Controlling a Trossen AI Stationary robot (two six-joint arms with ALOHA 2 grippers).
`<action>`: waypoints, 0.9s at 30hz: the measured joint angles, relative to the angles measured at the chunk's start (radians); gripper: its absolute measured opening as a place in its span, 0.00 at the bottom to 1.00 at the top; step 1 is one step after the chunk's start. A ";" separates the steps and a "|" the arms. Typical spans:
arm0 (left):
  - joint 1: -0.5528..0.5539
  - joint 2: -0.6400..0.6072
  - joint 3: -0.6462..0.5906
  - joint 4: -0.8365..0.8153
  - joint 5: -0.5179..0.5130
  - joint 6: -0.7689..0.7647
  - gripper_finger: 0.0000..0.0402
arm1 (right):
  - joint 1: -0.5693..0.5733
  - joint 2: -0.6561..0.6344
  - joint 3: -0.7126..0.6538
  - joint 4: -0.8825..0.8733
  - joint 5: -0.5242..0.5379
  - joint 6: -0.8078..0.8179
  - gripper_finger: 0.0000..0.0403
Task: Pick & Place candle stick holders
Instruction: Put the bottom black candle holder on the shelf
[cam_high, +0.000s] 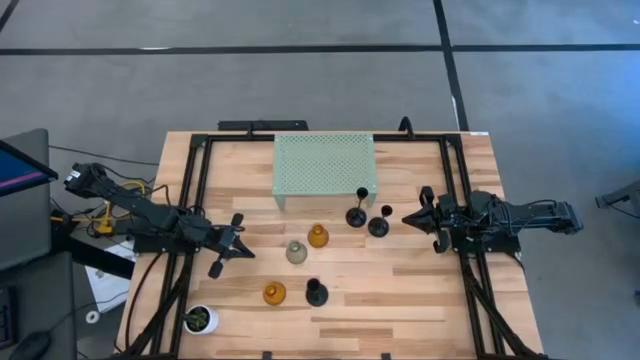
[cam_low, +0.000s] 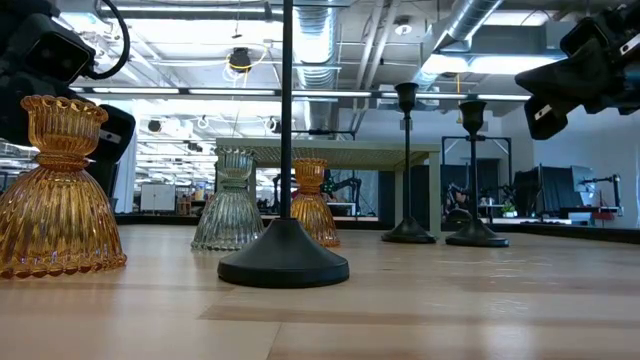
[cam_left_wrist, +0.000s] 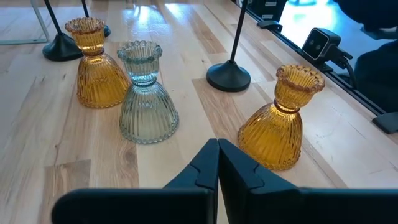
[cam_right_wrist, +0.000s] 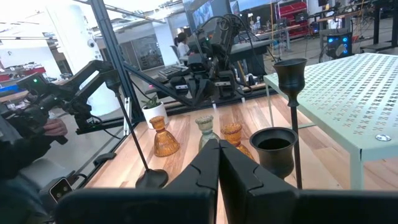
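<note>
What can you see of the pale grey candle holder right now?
The pale grey candle holder looks like clear ribbed glass with a faint blue-grey tint: a flared bell-shaped base, a narrow waist and a scalloped cup on top. It stands upright on the wooden table, near the middle, with nothing in the cup. An amber holder stands close beside it; they look just apart in the left wrist view. Neither gripper touches it; the left gripper is nearest, its fingers shut.

Overhead, table-level and wrist views share the amber holder (cam_high: 274, 293).
</note>
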 joint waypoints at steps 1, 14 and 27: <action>0.000 0.000 0.000 0.001 0.000 0.000 0.02 | 0.000 0.000 0.000 0.000 0.000 0.000 0.00; 0.000 0.000 0.000 0.166 0.000 -0.004 0.02 | 0.000 0.000 0.000 0.000 0.000 0.000 0.00; 0.000 0.000 0.000 0.386 0.000 -0.051 0.02 | 0.000 0.000 0.000 0.001 0.000 0.000 0.00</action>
